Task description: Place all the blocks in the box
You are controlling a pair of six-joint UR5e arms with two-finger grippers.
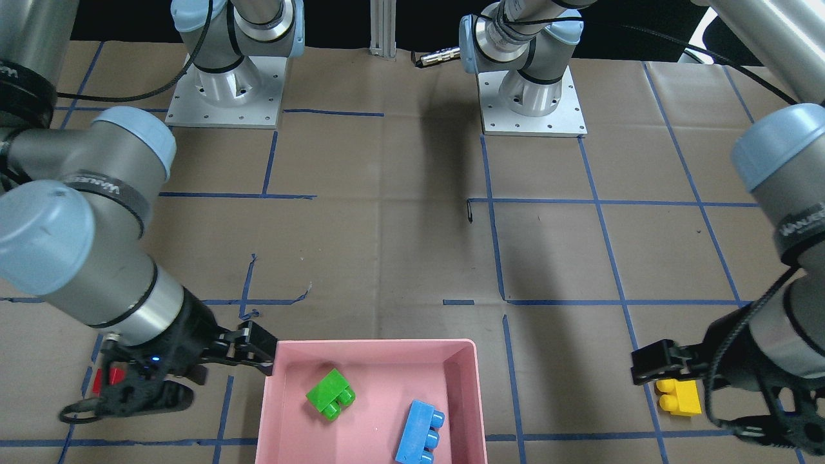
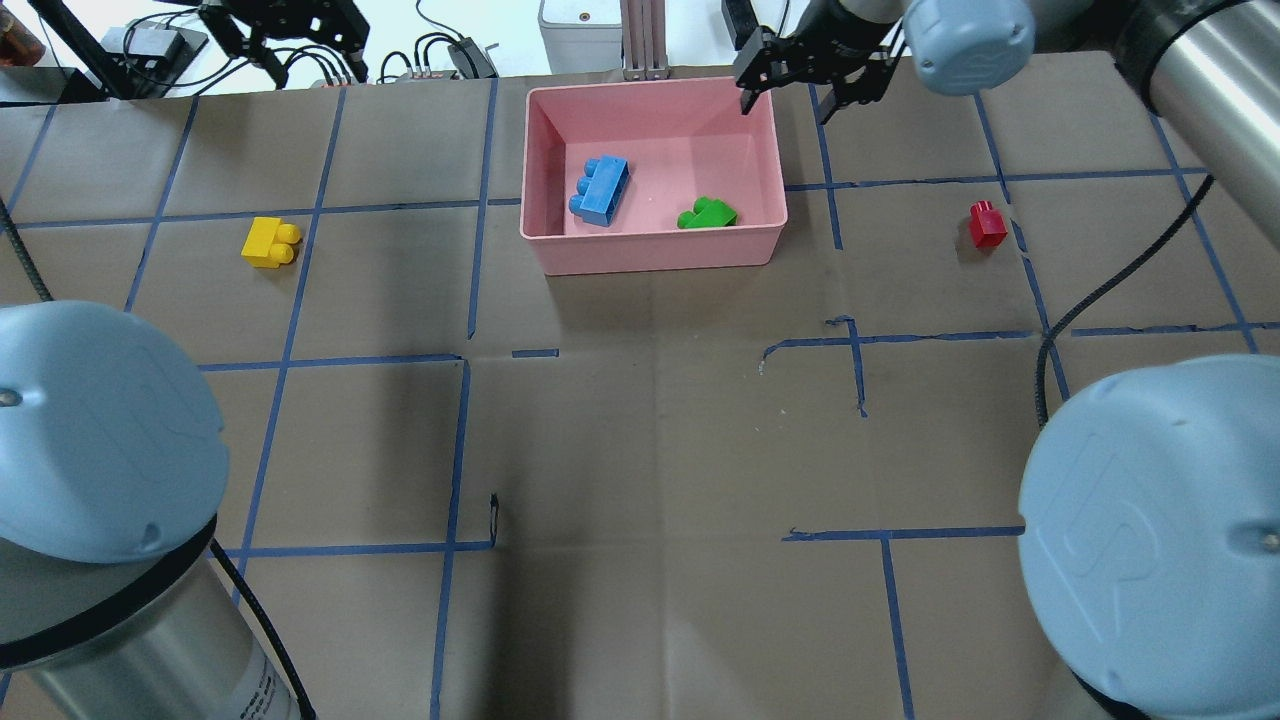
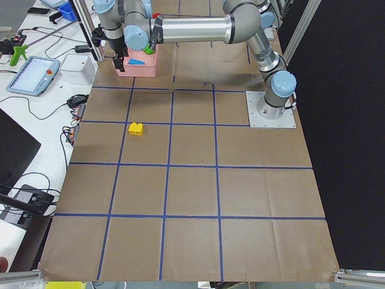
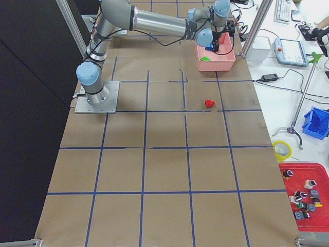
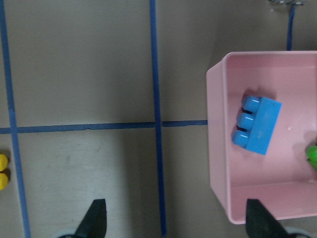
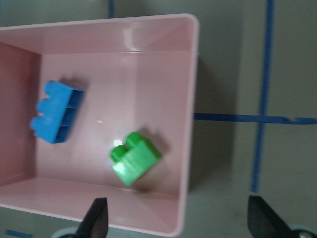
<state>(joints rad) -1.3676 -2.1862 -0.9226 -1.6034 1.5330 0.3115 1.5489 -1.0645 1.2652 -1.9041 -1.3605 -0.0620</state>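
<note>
Inside shallow pink plastic box [image 2: 650, 262], overhead view: light-blue three-stud brick [image 2: 600, 189] at 9 o'clock, green two-stud brick [image 2: 707, 214] at 4 o'clock. Yellow two-stud brick [image 2: 270, 242] on surface [image 2: 640, 450], 9 o'clock of box; red one-stud brick [image 2: 987, 224], 3 o'clock. Left end effector [image 5: 177, 219] spread wide, empty; right end effector [image 6: 178, 218] likewise, above box's 1 o'clock corner.

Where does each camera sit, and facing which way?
Front-facing: across the table, facing the robot; left arm on view's right.
Overhead: behind the robot, past two joint caps, toward the pink box.
Exterior left: table's left end; left arm near.
Exterior right: opposite end; right arm near.
Left wrist: straight down; left gripper open beside the box.
Right wrist: down; right gripper open over the box's edge.
Shared: both wrists see the blue brick.
</note>
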